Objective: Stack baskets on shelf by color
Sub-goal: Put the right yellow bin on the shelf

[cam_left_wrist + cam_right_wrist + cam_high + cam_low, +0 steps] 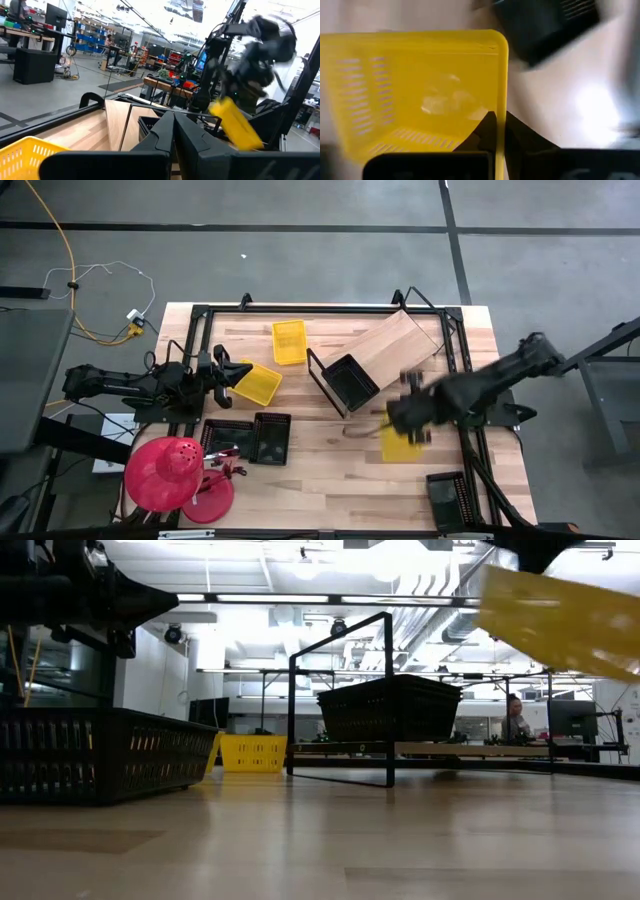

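The work surface is a light wooden table edged by black rails, standing on a grey concrete floor crossed by dark lines; an orange cable runs over the floor beyond the table's far left corner, and the low view looks across the boards into a bright hall with ceiling lights, desks and a seated person far off. At the left edge the left gripper is held well above the table, its jaws pressed together on nothing, with a yellow basket just beside its tip, turned askew to the table edges. Nearer the front left sit a red dome-shaped object and, beside it, two black baskets side by side, the left one's long axis running left to right, the right one's front to back. Farther back a second yellow basket lies flat with its long axis also front to back. In the middle the shelf, a pale board in a thin black frame, runs on a diagonal from near centre toward the far right, and a black basket sits at its nearer, lower end, opening up. To the right, the right gripper is clamped on the rim of a third yellow basket, held clear of the table and tilted, just front of the shelf; motion blur hides its exact heading. Another black basket rests near the front right corner.
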Robot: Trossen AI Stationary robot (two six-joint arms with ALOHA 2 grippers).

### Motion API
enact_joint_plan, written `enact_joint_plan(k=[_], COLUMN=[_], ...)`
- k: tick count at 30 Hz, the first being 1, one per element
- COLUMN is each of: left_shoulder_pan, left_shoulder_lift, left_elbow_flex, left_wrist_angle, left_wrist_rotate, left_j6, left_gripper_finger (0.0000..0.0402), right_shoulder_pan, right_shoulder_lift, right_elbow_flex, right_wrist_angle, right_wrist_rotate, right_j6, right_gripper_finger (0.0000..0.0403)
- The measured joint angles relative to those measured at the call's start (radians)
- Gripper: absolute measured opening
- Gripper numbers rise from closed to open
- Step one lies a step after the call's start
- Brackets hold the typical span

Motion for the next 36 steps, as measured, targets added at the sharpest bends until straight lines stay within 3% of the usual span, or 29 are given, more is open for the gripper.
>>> enact_joint_plan(k=[4,9,13,16,20,29,36], left_shoulder_pan=[0.000,0.000,0.000,-0.001,0.000,0.000,0.000], left_shoulder_lift=[0.000,0.000,0.000,0.000,0.000,0.000,0.000], left_elbow_flex=[0.000,0.000,0.000,0.000,0.000,0.000,0.000], left_wrist_angle=[0.000,0.000,-0.004,-0.005,-0.002,-0.001,0.000], left_wrist_rotate=[-0.004,-0.012,-0.007,0.011,0.020,0.016,-0.043], left_j6=[0.000,0.007,-0.001,-0.048,-0.079,-0.079,-0.021], left_gripper_finger=[0.0000,0.0000,0.0000,0.0000,0.0000,0.0000,0.0000], right_shoulder_pan=[-0.209,-0.474,-0.640,-0.711,-0.756,-0.776,-0.785], right_shoulder_lift=[-0.023,-0.015,0.010,0.044,0.115,0.258,0.306], right_elbow_flex=[0.131,0.216,0.225,0.193,0.160,0.155,0.155], right_wrist_angle=[-0.073,-0.066,-0.001,0.050,0.053,0.058,0.095], right_wrist_rotate=[0.107,0.085,0.033,-0.062,-0.111,-0.281,-0.288], right_j6=[-0.316,-0.816,-1.015,-1.108,-1.192,-1.223,-1.255], right_gripper_finger=[0.0002,0.0001,0.0001,0.0001,0.0000,0.0000,0.0000])
